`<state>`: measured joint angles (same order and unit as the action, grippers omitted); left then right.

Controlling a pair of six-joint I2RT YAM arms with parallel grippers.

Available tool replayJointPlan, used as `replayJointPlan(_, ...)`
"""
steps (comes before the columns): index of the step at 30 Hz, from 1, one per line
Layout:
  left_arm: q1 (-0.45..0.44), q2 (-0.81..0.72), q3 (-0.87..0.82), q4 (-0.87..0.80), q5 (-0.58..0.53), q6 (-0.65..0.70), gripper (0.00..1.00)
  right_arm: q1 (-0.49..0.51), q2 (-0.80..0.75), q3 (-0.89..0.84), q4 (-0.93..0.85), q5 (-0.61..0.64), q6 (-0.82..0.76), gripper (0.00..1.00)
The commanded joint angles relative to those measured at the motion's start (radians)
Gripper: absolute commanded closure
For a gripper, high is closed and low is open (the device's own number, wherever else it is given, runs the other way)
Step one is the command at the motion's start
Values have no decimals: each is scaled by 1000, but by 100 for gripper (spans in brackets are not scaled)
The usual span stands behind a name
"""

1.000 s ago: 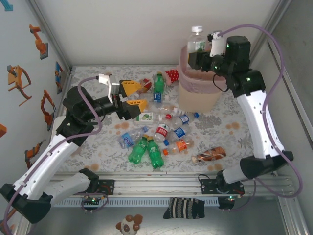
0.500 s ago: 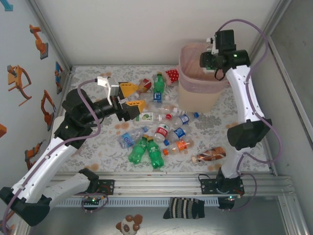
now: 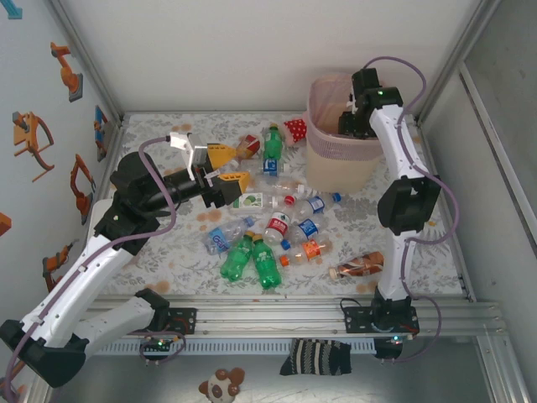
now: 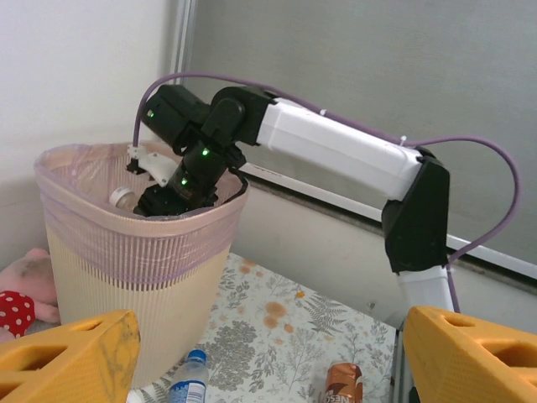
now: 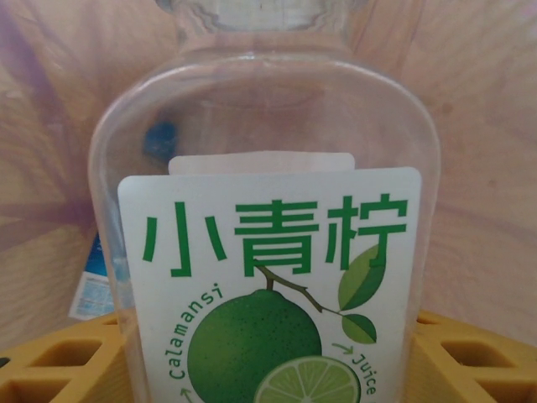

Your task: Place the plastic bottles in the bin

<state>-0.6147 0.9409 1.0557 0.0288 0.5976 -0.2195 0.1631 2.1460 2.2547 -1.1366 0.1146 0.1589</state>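
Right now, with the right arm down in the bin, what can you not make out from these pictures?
- Bin contents: top view, the right arm covers the inside.
- Juice bottle cap: right wrist view, cut off by the top edge.
- Blue item behind it: same view, blurred through plastic.
- Labels of bottles on the table: top view, too small to read.

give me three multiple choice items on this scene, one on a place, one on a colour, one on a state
1. Where is the right gripper? A) inside the tall pink mesh bin B) over the floral table C) beside the left arm's base
2. What colour is the lettering on the clear plastic bottle it holds? A) red B) blue C) green
3. How is the left gripper? A) shut on a bottle B) open, empty C) shut, empty
Answers: 1 A, its wrist reaches below the rim; 2 C, green characters on the white label; 3 B, its yellow fingers stand apart with nothing between.
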Motion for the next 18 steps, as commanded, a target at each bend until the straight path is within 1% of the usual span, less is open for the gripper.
replayJointPlan(1,0,-10,-12,-3,-2,19,19,-11,30,33,-39,-10,-6,43)
replayJointPlan(10,1,-4,-11,-15,-23,17,19,-27,144,30,-40,-34,-6,41)
replayJointPlan(18,1,-2,-17,-34,-49,11,20,-31,200,11,-38,-46,-6,37)
